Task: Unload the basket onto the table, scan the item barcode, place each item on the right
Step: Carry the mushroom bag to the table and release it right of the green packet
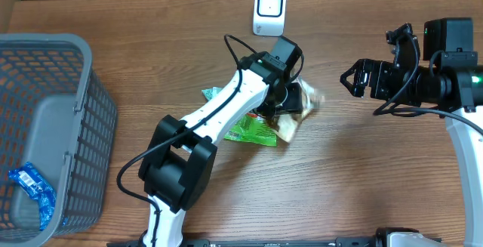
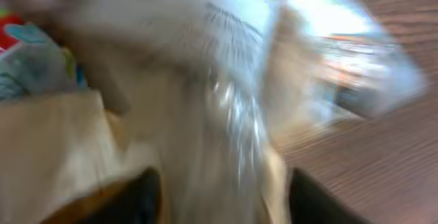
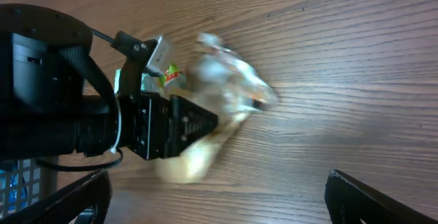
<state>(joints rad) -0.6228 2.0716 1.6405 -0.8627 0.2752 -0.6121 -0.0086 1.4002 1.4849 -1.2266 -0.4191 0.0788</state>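
Two grippers show overhead: the left gripper (image 1: 288, 105) hovers over the packet (image 1: 309, 100) at the middle of the desk (image 1: 339, 186), and the right gripper (image 1: 349, 79) gapes near the right edge. Left wrist: we see its fingers (image 2: 140, 196) apart, the blurred packet between them. Right wrist: the packet is a blur just off the left gripper's tip.

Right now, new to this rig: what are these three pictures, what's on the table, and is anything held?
Two robot arms work at a table. One picture looks down from above; the other two come from cameras on each wrist. A white scanner stands at the back, a basket on the left holds a blue packet, a green packet lies mid-table. The left end effector is at a clear packet; blur hides whether it grips. The right end effector is open, empty.
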